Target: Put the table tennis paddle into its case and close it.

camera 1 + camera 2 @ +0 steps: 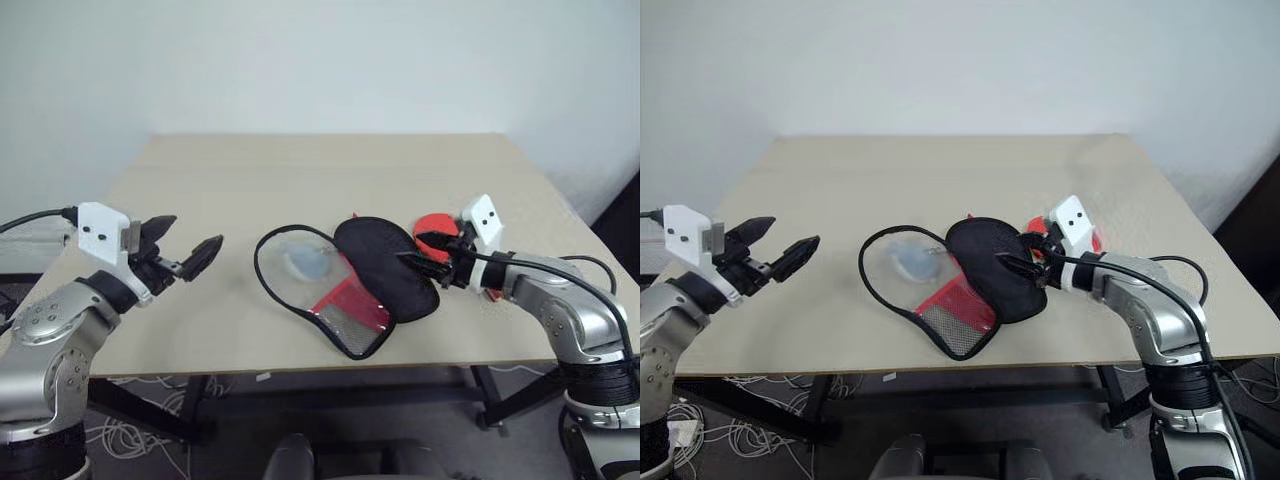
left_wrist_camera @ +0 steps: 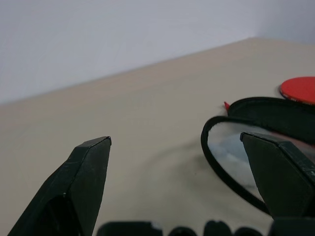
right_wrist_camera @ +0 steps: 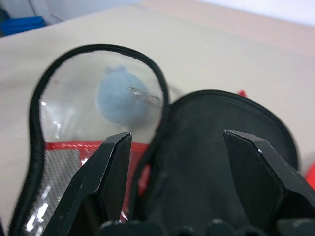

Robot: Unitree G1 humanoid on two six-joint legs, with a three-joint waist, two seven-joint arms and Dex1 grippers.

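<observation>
Both grippers stand wide and empty: the left gripper (image 1: 188,250) hovers beside the opened red-and-black soft case (image 1: 385,265), the right gripper (image 1: 1020,255) over its black lining.

Soft even light, faint shadows, wrist views blurred close up

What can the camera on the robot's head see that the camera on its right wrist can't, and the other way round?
Head view only: the left gripper open above the table, the red table tennis paddle lying beside the right gripper, and the open case's whole outline.

Right wrist view only: a close look between the right fingers at the case's black lining.

Both: the clear flap with the pale blue lump behind it, and the red mesh part.
</observation>
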